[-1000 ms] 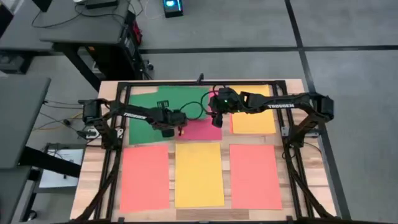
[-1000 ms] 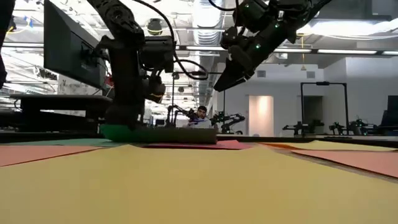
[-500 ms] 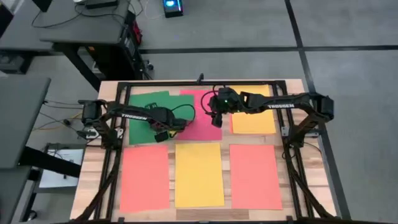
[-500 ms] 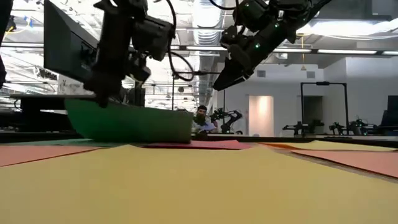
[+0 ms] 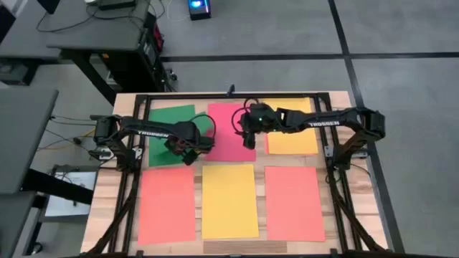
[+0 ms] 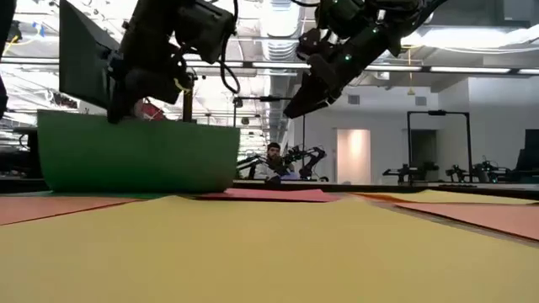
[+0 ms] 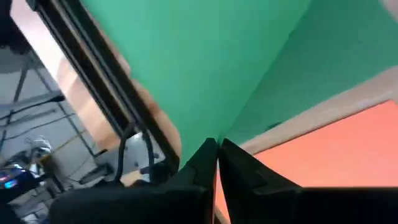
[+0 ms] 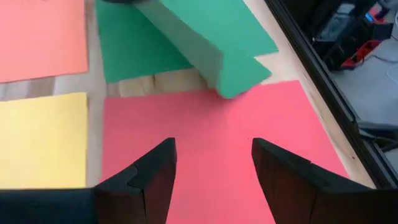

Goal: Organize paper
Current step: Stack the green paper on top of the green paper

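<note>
High view shows sheets of paper spread on the wooden table point(image 5: 107, 215) in two rows. In the far row lie two green sheets point(image 5: 163, 122), a pink-red sheet point(image 5: 228, 140) in the middle and an orange-yellow sheet point(image 5: 292, 140); in the near row lie a salmon sheet point(image 5: 167, 204), a yellow sheet point(image 5: 229, 201) and another salmon sheet point(image 5: 294, 203). The left gripper point(image 5: 188, 153) sits at the near right corner of the upper green sheet, and its fingers point(image 7: 208, 158) are pinched together on that sheet's edge. From table height the upper green sheet point(image 6: 139, 156) stands up like a wall, lifted off the table under the left gripper point(image 6: 118, 109), with one end curling down toward the pink-red sheet point(image 6: 269, 194). The right gripper point(image 5: 248, 140) hangs above the pink-red sheet, clear of the paper, its two fingers point(image 8: 149, 174) spread apart with nothing between them. Its wrist camera sees the raised green sheet point(image 8: 205, 43) just beyond the pink-red sheet point(image 8: 211, 143). A person point(image 6: 271, 160) sits far back in the room.
</note>
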Action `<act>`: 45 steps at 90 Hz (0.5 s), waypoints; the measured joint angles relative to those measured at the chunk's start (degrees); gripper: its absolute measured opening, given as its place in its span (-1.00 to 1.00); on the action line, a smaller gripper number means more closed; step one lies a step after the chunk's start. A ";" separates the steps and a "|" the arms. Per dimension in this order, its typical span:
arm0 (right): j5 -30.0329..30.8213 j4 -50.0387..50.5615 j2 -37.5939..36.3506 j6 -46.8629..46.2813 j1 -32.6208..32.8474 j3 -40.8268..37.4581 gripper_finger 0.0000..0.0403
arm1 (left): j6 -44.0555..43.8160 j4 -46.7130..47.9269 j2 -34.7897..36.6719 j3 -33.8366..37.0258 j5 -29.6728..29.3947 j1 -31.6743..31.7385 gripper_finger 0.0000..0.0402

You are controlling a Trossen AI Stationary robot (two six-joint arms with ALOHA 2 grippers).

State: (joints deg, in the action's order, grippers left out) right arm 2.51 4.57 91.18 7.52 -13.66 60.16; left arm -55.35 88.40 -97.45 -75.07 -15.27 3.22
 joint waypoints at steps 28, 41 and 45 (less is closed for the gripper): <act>-8.24 -8.35 6.07 3.47 0.23 0.09 -0.02 | 2.21 -4.18 0.00 -0.07 2.58 -0.09 -1.00; -13.18 -16.96 12.85 2.40 -3.74 0.09 -0.02 | 3.19 -4.52 0.00 -0.09 2.58 -0.15 -1.00; -13.20 -19.00 14.28 1.98 -4.73 0.09 -0.02 | 3.38 -4.62 0.00 -0.09 2.58 -0.15 -1.00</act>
State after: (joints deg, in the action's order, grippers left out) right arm -10.69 -14.43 105.45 9.50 -18.39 60.25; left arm -51.97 83.79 -97.45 -75.16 -12.69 3.07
